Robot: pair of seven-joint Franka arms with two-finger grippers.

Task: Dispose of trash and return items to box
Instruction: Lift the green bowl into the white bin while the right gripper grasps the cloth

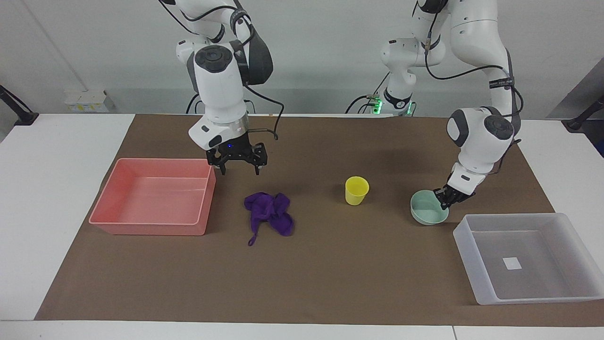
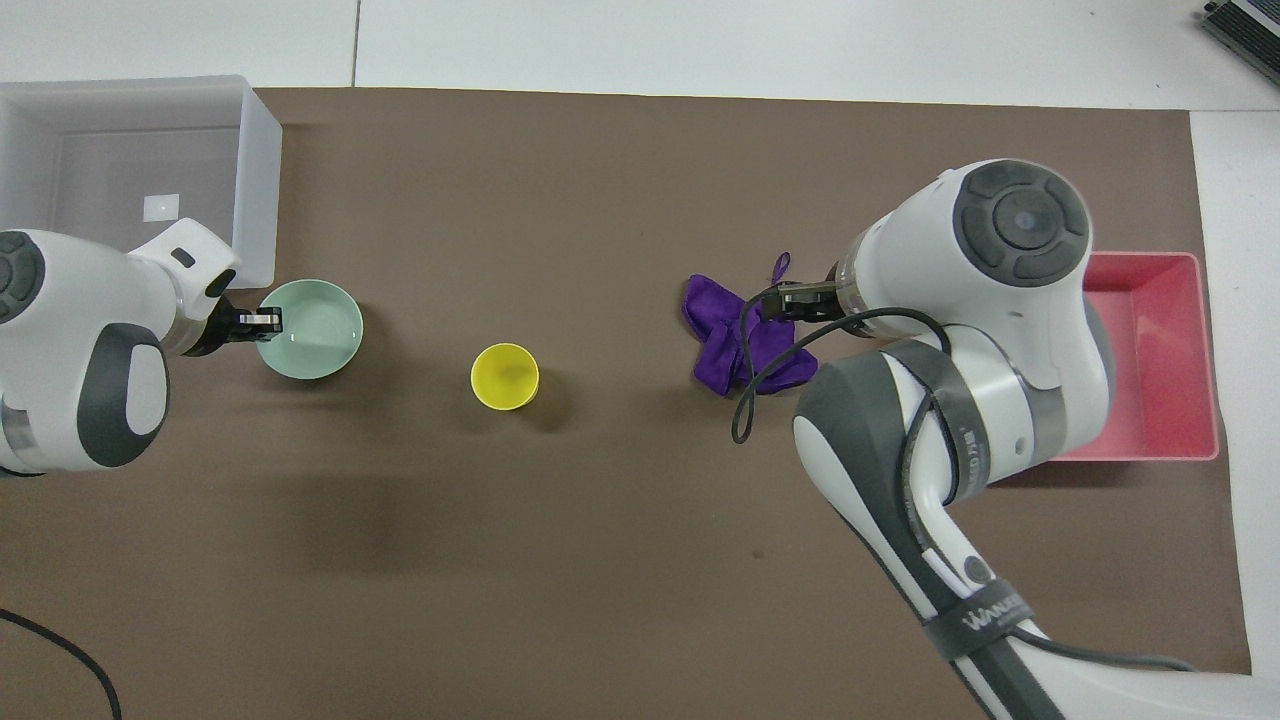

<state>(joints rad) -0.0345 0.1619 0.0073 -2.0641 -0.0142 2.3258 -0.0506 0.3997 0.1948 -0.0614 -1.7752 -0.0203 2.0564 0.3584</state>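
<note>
While the left gripper [image 1: 446, 198] fingers clamp the mint bowl [image 1: 427, 209] rim, lift level to clear the box [image 1: 528, 257] wall; right gripper [image 1: 239, 167], fingers spread, hovers above the purple cloth.

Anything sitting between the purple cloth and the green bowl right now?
Only the yellow cup stands between the purple cloth and the green bowl, with bare brown mat on each side of it. Both views show it.
</note>
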